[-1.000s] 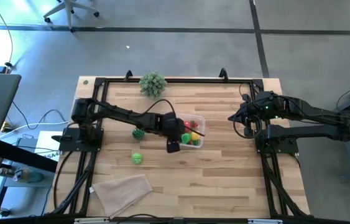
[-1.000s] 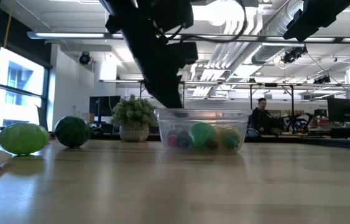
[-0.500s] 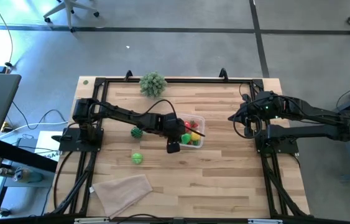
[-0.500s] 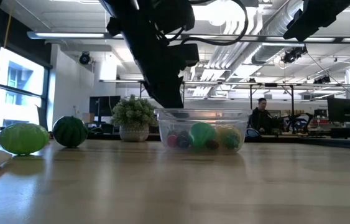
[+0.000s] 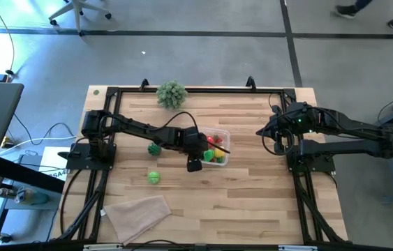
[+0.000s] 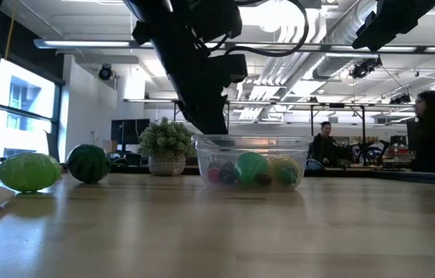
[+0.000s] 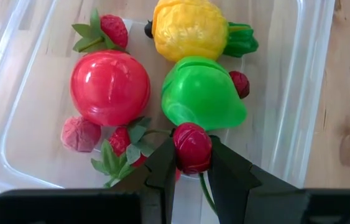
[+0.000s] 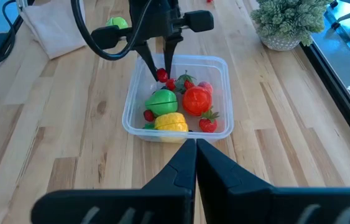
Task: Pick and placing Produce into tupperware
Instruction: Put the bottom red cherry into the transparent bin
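The clear tupperware [image 5: 225,134] stands mid-table, also in the low view [image 6: 202,166]. It holds a red ball [image 7: 109,87], a yellow piece [image 7: 190,28], a green piece [image 7: 202,93] and small red berries. My left gripper [image 7: 192,171] reaches into it from the table's left, shut on a small red berry [image 7: 192,147]. A dark green ball [image 5: 155,148] and a light green ball [image 5: 153,177] rest on the table to the left. My right gripper [image 8: 195,146] waits shut at the table's right [image 5: 260,132]. My left gripper pinches the small red berry's two sides [image 7: 178,149] between its two fingertips [image 8: 162,74]. The fingers slant down from the table's left. The berry hangs about level with the tupperware's rim, above the pieces inside, and a thin green stem [image 7: 207,190] trails from it.
A bushy grey-green plant [image 5: 172,93] stands at the far edge. A beige folded cloth [image 5: 138,214] lies at the near left. Bare wood lies between the tupperware and my right arm. A person [image 6: 433,131] shows in the room beyond the table.
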Controlling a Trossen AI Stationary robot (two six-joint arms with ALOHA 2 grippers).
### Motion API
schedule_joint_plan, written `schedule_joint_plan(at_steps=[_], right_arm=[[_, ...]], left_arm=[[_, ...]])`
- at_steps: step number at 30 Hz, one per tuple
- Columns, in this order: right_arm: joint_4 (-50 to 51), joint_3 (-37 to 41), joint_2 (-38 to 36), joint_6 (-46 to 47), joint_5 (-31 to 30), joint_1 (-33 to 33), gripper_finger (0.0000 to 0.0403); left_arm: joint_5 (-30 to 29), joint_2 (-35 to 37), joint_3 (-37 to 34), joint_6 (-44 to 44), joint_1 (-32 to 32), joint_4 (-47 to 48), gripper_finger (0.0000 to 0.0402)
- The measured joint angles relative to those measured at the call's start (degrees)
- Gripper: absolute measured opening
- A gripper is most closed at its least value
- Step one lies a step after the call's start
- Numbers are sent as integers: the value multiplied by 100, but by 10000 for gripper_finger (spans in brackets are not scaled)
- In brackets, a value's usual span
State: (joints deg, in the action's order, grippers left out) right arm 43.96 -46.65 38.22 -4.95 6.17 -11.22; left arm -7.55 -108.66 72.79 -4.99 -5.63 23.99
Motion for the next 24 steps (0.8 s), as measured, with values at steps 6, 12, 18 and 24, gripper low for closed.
schedule_joint_plan(at_steps=[6, 12, 18, 24], right_arm=[[-1, 2, 0, 0, 0, -2, 2], [-1, 2, 2, 0, -1, -1, 2], [-2, 0, 2, 0, 0, -2, 2], [0, 0, 2, 0, 0, 0, 2]], left_arm=[[38, -114, -13, -61, 0, 27, 72], [32, -162, -5, -69, 0, -54, 72], [11, -160, -4, -83, 0, -39, 72], [4, -161, -4, -84, 0, -39, 83]])
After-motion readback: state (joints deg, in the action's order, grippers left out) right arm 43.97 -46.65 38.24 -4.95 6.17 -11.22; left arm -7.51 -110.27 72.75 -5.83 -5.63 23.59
